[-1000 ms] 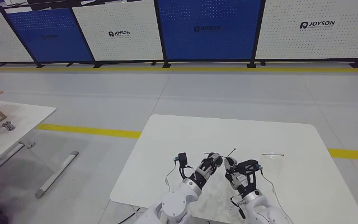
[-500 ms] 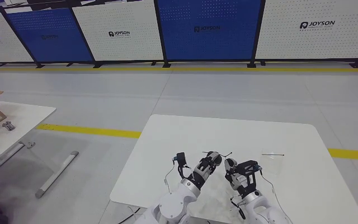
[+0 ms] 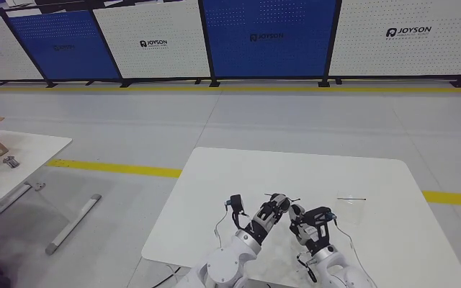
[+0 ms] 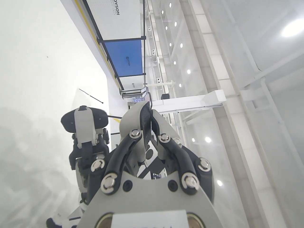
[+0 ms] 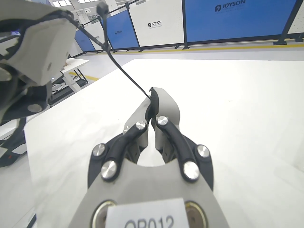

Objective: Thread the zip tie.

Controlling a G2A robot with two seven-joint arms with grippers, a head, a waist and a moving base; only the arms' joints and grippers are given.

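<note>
A black zip tie (image 5: 123, 71) is stretched in the air between my two grippers, above the table's near edge. My right gripper (image 5: 151, 100) is shut on one end of the strap. The strap rises to a crossing point, where the tie's square head (image 5: 102, 7) sticks up. Its other part runs into my left gripper (image 5: 57, 16), which is shut on it. In the top view the left gripper (image 3: 279, 204) and right gripper (image 3: 295, 213) sit close together with the tie (image 3: 282, 196) above them. The left wrist view has the left gripper (image 4: 150, 110) shut, with the right gripper (image 4: 83, 117) beside it.
A second black zip tie (image 3: 351, 199) lies flat on the white table (image 3: 238, 173), farther back toward the right; it is also seen as a thin line (image 4: 91, 95). Another table stands off to the left across the floor.
The two grippers have drawn slightly closer together. The tie's end that stuck out above them is now shorter and lower.
</note>
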